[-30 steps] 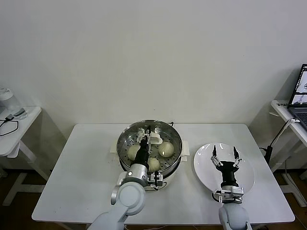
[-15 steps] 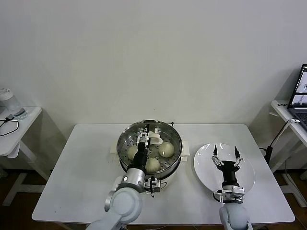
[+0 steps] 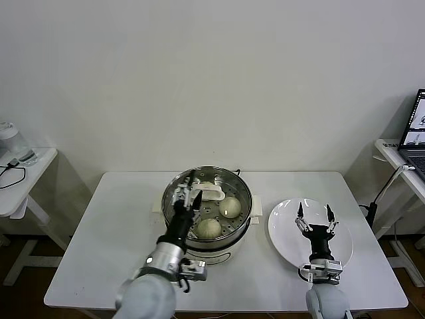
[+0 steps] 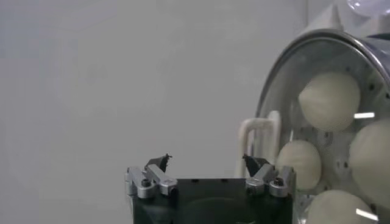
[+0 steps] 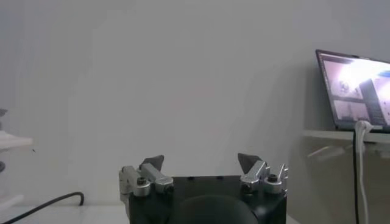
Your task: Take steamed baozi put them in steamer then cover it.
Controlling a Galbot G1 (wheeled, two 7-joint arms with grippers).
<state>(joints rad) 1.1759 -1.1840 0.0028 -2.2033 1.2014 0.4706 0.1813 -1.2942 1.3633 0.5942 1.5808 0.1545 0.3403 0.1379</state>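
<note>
My left gripper (image 3: 185,195) hangs over the near-left rim of the steamer (image 3: 240,188), jaws apart and holding nothing, with all four steamed baozi (image 3: 209,228) settled on the perforated tray inside. My right gripper (image 3: 314,217) waits, fingers spread and empty, above the bare white plate (image 3: 282,229) just to the right of the steamer.

The buns are in; the cover is on, and I can make it out by its handle. The cream-white handle sits on top of the steamer's glass lid. The risk, as I judge it, lies there: drawing away from a clear glass lid I can barely see, I could clip the steel rim or catch a finger on the handle and shift the lid.

The steamer stands near the middle of a white table (image 3: 119,226), against a plain pale wall. A small side table (image 3: 30,174) is well to the left of the steamer, an open laptop (image 3: 417,130) well to its right.
</note>
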